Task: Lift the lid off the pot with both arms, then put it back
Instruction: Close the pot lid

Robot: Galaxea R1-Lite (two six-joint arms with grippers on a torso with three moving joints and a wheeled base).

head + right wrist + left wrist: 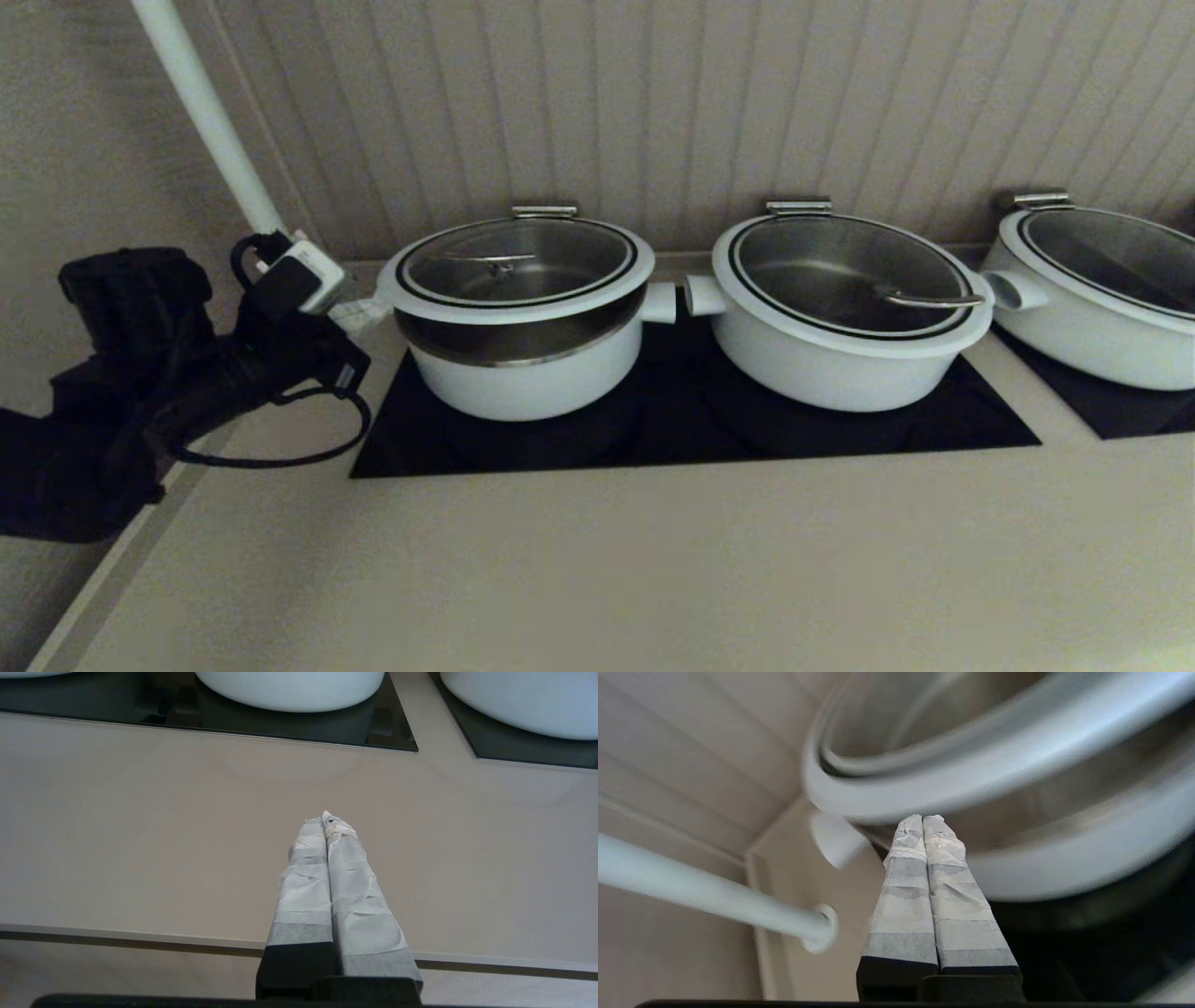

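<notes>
The pot (532, 378), deep and white, stands on the left of the black cooktop (691, 429). The lid (518, 303), glass with a white rim and a steel loop handle (490, 259), is over it, with a steel band showing between rim and white body. My left gripper (369, 313) is shut and empty at the lid's left edge. In the left wrist view its tips (923, 817) sit just under the lid's rim (971, 784), above the pot's wall (1064, 858) and beside a stubby side handle (836, 842). My right gripper (325, 817) is shut and empty, low over the bare counter, out of the head view.
Two wider white pots with lids (845, 317) (1102, 299) stand to the right. A white pipe (210, 121) rises at the back left behind my left arm. A ribbed wall runs close behind the pots. The counter's front edge (140, 935) lies below my right gripper.
</notes>
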